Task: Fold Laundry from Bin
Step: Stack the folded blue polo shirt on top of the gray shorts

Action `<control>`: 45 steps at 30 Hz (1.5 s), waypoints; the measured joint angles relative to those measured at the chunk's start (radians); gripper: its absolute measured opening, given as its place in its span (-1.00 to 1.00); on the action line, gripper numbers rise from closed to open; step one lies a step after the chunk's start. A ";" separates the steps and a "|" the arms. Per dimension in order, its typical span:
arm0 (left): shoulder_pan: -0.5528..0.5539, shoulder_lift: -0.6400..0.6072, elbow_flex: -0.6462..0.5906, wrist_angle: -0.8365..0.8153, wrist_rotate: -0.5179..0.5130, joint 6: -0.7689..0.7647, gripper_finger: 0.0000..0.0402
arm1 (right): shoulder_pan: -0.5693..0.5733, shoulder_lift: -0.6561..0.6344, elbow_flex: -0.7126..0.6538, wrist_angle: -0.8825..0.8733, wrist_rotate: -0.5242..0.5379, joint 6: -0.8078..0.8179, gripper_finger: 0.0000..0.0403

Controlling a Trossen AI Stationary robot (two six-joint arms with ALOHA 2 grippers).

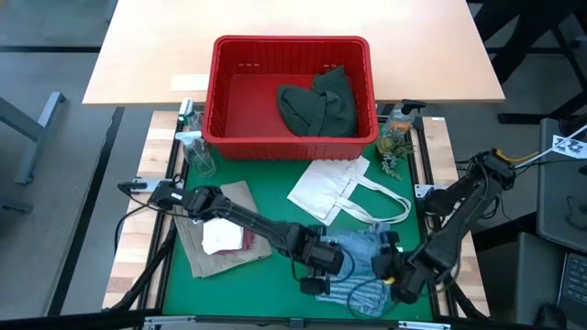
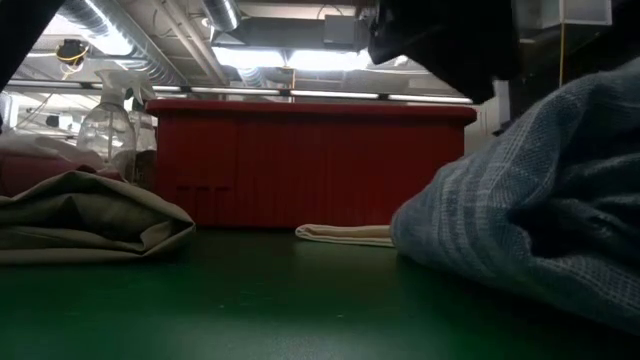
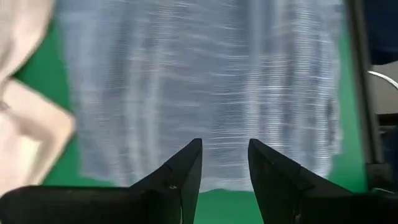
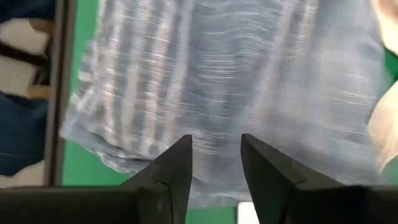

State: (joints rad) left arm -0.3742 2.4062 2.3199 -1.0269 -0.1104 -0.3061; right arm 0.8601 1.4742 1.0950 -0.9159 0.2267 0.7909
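Both arms matte black, chunky jointed links w/ rounded housings. Left arm (image 1: 240,218) has a black cable looping off its base end; right arm (image 1: 456,213) shows a yellow wire near the top joint. Wrist cams: fingers (image 3: 184,171) on each are dark, smooth, wedge-shaped, tapering to blunt tips (image 4: 177,163), no markings seen.

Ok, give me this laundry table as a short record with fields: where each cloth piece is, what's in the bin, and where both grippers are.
striped shirt: blue-white striped cloth shirt, bunched on the green mat's near edge
left gripper: left gripper over the shirt, jaws apart, holding nothing
right gripper: right gripper over the same shirt, jaws apart, holding nothing
bin: large red plastic crate at the far side, holding a dark green garment
tan garment: flat tan cloth at the left, small white cloth and maroon cloth on it
tote: flat white bag mid-mat
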 joint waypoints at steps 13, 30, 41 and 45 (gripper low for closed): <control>-0.075 0.016 -0.010 0.156 -0.034 0.000 -0.38 | 0.116 0.012 0.000 0.257 0.215 0.065 -0.31; -0.091 0.075 -0.011 0.223 -0.028 0.001 -0.38 | 0.115 0.301 0.000 0.392 -0.114 0.068 -0.31; -0.091 0.075 -0.011 0.173 -0.026 0.002 -0.38 | 0.115 0.331 0.000 0.382 -0.323 0.065 -0.31; -0.089 0.075 -0.011 0.144 -0.026 0.002 -0.38 | 0.115 0.287 -0.001 0.379 -0.323 0.065 -0.31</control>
State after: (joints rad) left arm -0.4629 2.4813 2.3093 -0.8825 -0.1365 -0.3042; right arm 0.9752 1.7607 1.0939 -0.5365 -0.0959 0.8562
